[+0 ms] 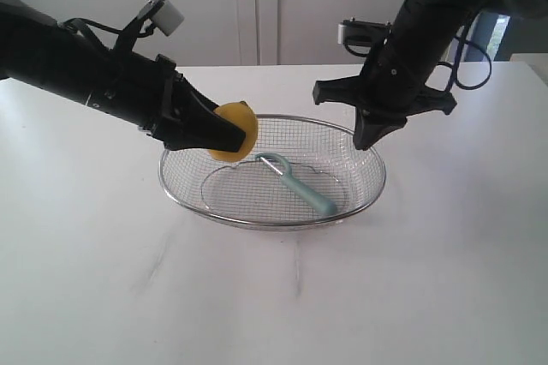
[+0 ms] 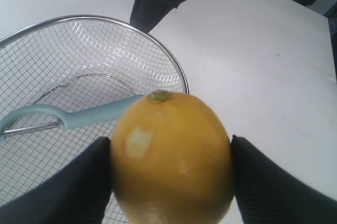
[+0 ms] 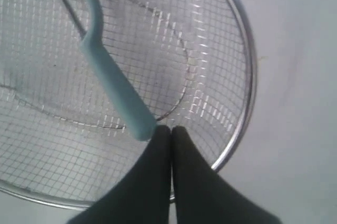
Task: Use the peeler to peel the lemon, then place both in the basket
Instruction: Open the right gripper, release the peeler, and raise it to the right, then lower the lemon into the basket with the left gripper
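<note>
Yellow lemon gripped by our left end effector over the left rim of the wire basket, teal peeler lying inside it, our right end effector clenched on nothing over its right side, white desk beneath.

The lemon spills out of shot in the left wrist view, its underside cut off, and it blocks the peeler handle's end. In the right wrist view, the peeler's looped head is clipped by the frame, and the basket rim runs out too.
</note>
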Robot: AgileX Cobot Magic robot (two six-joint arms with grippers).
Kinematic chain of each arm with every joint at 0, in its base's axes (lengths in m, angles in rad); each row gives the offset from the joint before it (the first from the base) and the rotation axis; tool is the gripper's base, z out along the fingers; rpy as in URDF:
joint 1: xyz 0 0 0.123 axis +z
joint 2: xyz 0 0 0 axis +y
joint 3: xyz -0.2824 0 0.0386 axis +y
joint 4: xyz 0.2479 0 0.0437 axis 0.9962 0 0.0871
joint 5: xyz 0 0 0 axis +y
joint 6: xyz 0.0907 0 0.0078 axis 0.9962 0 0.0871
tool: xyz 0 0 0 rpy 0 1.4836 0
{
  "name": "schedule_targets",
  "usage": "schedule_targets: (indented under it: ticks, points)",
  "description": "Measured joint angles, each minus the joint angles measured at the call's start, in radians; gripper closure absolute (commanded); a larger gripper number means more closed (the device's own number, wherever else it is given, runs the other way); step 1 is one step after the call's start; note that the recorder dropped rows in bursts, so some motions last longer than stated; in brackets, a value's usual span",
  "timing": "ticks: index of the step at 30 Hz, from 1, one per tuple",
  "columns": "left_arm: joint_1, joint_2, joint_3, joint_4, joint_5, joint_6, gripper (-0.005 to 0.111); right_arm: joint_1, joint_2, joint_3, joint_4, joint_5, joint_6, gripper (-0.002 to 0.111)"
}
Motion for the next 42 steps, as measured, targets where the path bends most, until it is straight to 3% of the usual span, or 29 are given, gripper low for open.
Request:
schedule_targets:
  ticks: [26,42]
  points:
    - [0.0,0.0,0.0,0.0,0.0,0.0,0.107,-0.255,0.0,0.0,-0.211,0.121,0.171,0.108]
    - [0.0,0.0,0.0,0.002,0.013,-0.067,0.107,-0.27,0.0,0.0,-0.211,0.121,0.171,0.108]
